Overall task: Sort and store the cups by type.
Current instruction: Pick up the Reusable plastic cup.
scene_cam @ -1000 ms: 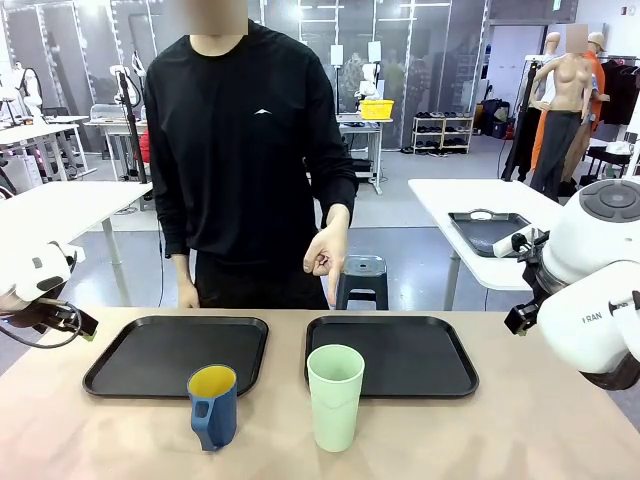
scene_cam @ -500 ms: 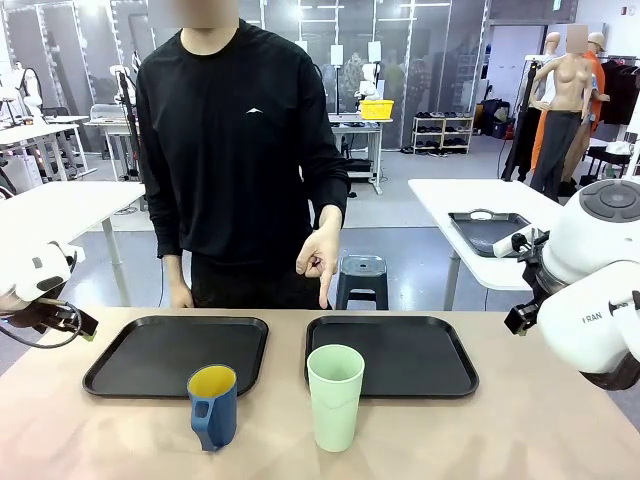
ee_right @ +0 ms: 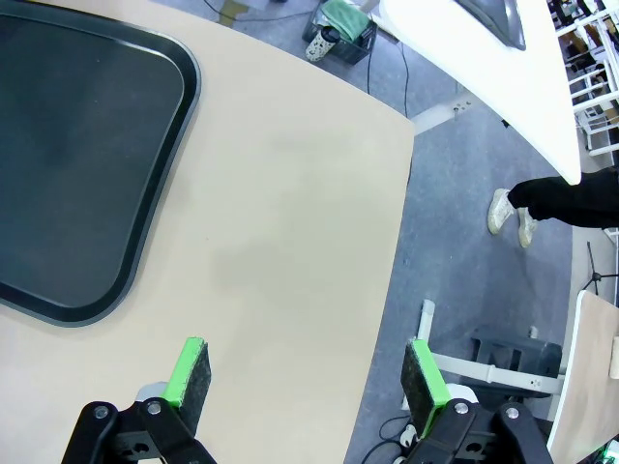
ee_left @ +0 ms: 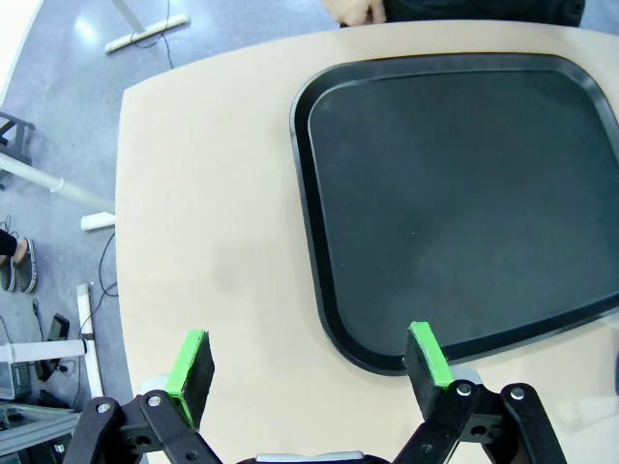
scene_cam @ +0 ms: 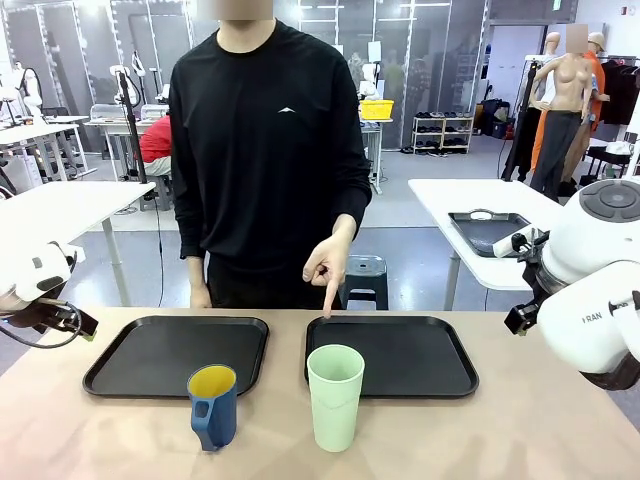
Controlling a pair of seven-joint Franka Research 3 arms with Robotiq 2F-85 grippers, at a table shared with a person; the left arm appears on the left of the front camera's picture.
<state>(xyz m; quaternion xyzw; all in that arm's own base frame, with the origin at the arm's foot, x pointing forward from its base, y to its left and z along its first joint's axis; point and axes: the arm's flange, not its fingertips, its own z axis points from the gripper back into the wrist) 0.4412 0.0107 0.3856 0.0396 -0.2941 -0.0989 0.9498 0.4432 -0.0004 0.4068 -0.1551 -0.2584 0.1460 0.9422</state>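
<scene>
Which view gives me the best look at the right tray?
Front view: the right tray sits fully in frame, nothing on it, the tumbler hiding its near left corner. The right wrist view looks down on one end of it, the rest cut off.

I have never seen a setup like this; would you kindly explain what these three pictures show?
A robot's left arm and right arm share a table with a person. The front picture looks across it: a blue mug stands before the left tray, a green tumbler before the right tray, where the person's hand points. The other pictures come from wrist cameras: the left gripper and right gripper hang open, holding nothing.
</scene>
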